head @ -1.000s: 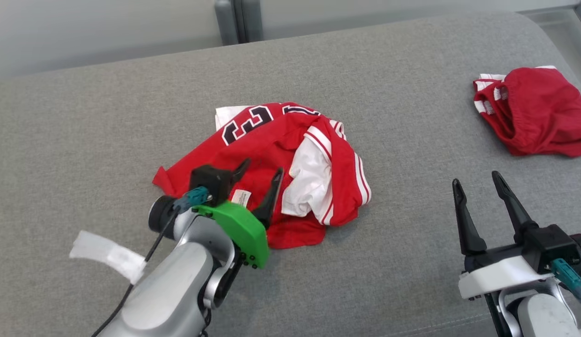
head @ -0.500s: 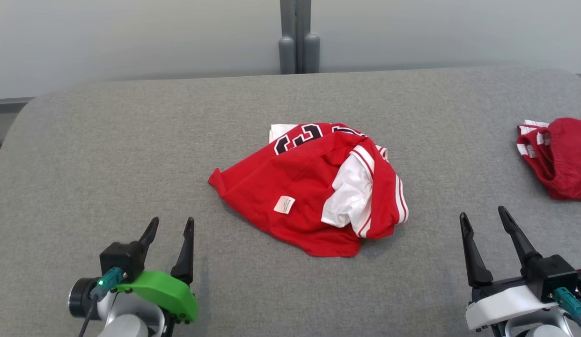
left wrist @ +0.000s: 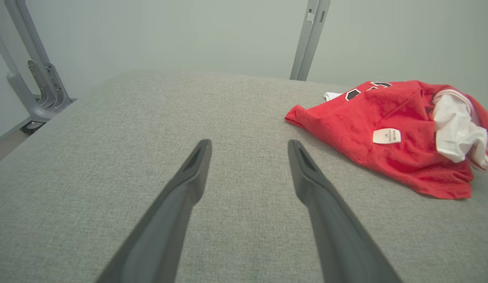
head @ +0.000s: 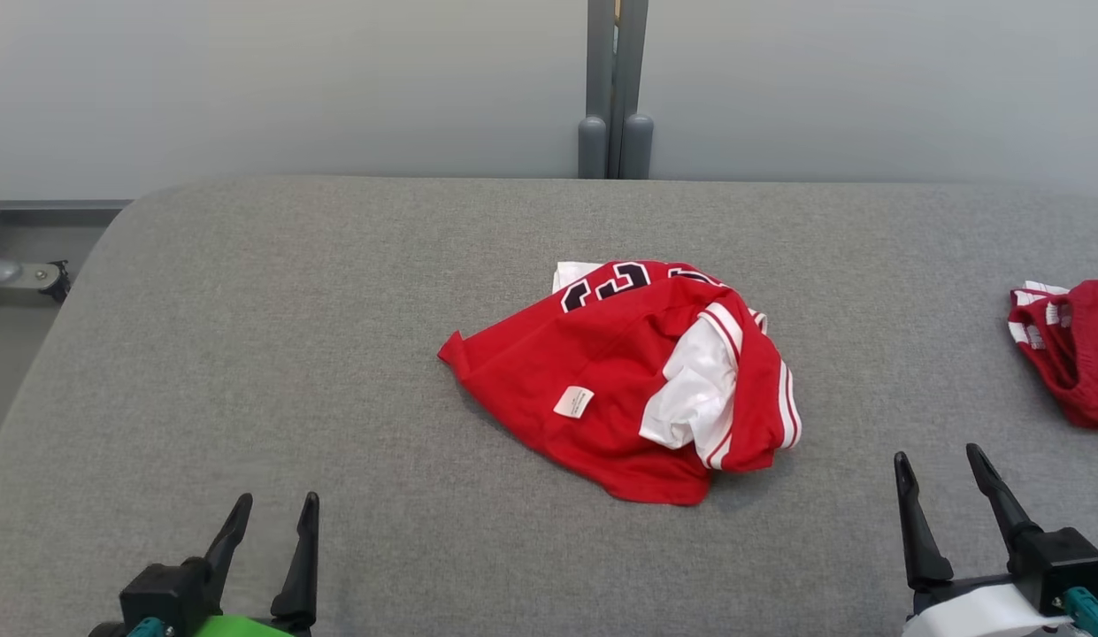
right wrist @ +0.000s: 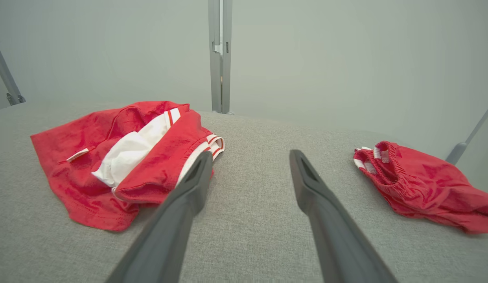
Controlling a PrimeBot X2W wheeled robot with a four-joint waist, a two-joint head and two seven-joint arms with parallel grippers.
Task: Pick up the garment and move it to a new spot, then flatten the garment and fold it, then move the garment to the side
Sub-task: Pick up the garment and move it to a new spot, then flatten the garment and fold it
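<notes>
A crumpled red garment (head: 621, 376) with white trim, black numbers and a small white label lies in a heap at the middle of the grey padded table (head: 336, 354). The left wrist view has the garment (left wrist: 389, 133) off to the right, and in the right wrist view the garment (right wrist: 122, 153) lies to the left. My left gripper (head: 276, 511) stands open at the lower left, well short of the heap, with nothing between its fingers (left wrist: 188, 184). My right gripper (head: 940, 464) stands open at the lower right, also empty and apart from the cloth.
A second red piece of clothing (head: 1069, 345) with white stripes lies at the table's right edge, and it appears as the red heap (right wrist: 417, 184) right of my right fingers. A grey post (head: 614, 88) rises behind the table against a pale wall. The table's left edge drops off near a metal frame (head: 22, 274).
My left gripper has pulled back from over the garment to the lower left. The head camera has risen and turned, shifting the whole picture. The garment lies as before.
</notes>
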